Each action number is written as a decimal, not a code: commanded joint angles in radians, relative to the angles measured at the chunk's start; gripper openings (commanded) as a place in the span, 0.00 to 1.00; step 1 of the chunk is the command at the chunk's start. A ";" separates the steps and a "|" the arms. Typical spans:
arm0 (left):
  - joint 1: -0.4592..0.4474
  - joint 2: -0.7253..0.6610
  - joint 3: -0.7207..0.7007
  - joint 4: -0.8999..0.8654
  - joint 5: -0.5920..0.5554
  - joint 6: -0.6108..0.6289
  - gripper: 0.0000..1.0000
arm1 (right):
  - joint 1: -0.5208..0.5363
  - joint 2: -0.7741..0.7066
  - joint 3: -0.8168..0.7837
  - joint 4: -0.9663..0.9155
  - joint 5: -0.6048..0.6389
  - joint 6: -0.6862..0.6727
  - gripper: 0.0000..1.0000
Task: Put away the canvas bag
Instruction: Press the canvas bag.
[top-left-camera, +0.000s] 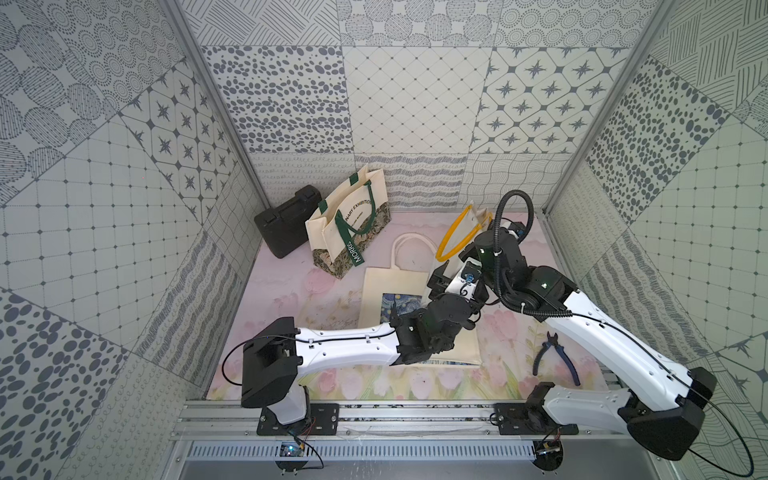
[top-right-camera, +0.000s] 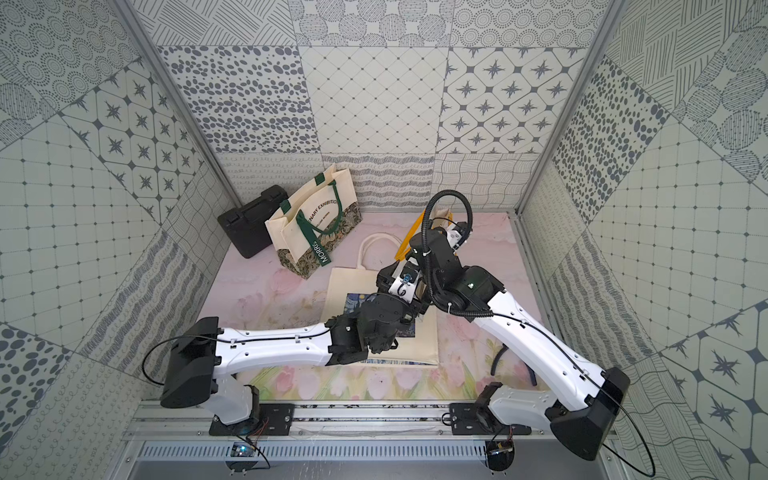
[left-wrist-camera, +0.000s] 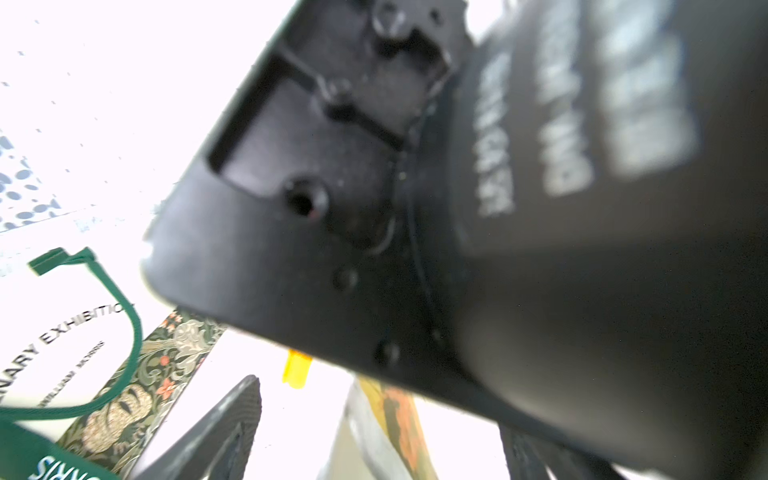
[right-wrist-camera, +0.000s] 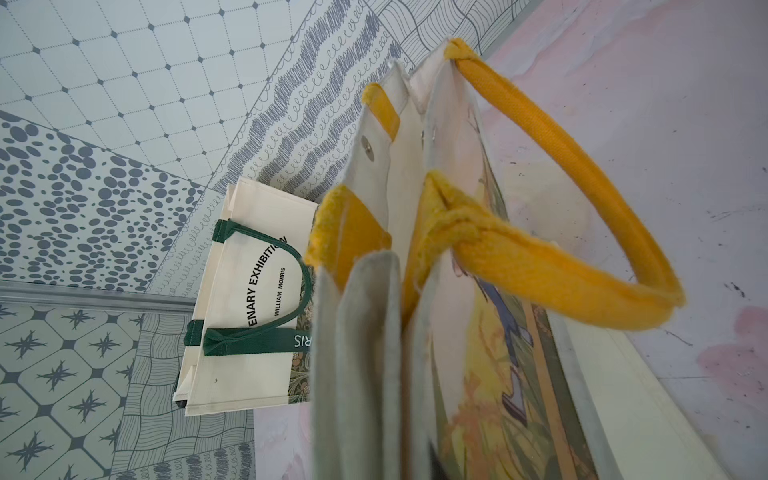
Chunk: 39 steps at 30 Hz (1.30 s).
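Cloth of the canvas bag (right-wrist-camera: 409, 174), the one with yellow handles (right-wrist-camera: 582, 266) that I take for the task's bag, looks light and soft, with a little stiffness in the printed walls. It will probably sag if held by one corner. The top rim or the handles seem the best hold. It hangs upright at the back right of the table (top-left-camera: 291, 299), near the flat tote (top-left-camera: 390, 286). Whether its bottom touches the table, I cannot tell.

The right arm reaches far forward, and the right gripper (right-wrist-camera: 403, 291) is pressed closed on one wall at the rim. The left arm lies across the tote. The left gripper (left-wrist-camera: 374, 415) is spread wide and holds nothing, and the bag's side shows between its fingers (left-wrist-camera: 224, 432).
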 joint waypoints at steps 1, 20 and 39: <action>-0.003 0.022 -0.009 -0.043 -0.124 0.136 0.87 | 0.041 -0.053 0.058 0.134 -0.020 0.013 0.00; -0.003 -0.105 -0.196 -0.028 0.083 0.004 0.34 | -0.032 -0.095 0.091 0.141 -0.025 -0.019 0.00; -0.004 -0.111 -0.212 -0.081 0.056 -0.028 0.39 | -0.050 -0.121 0.108 0.107 -0.084 0.009 0.00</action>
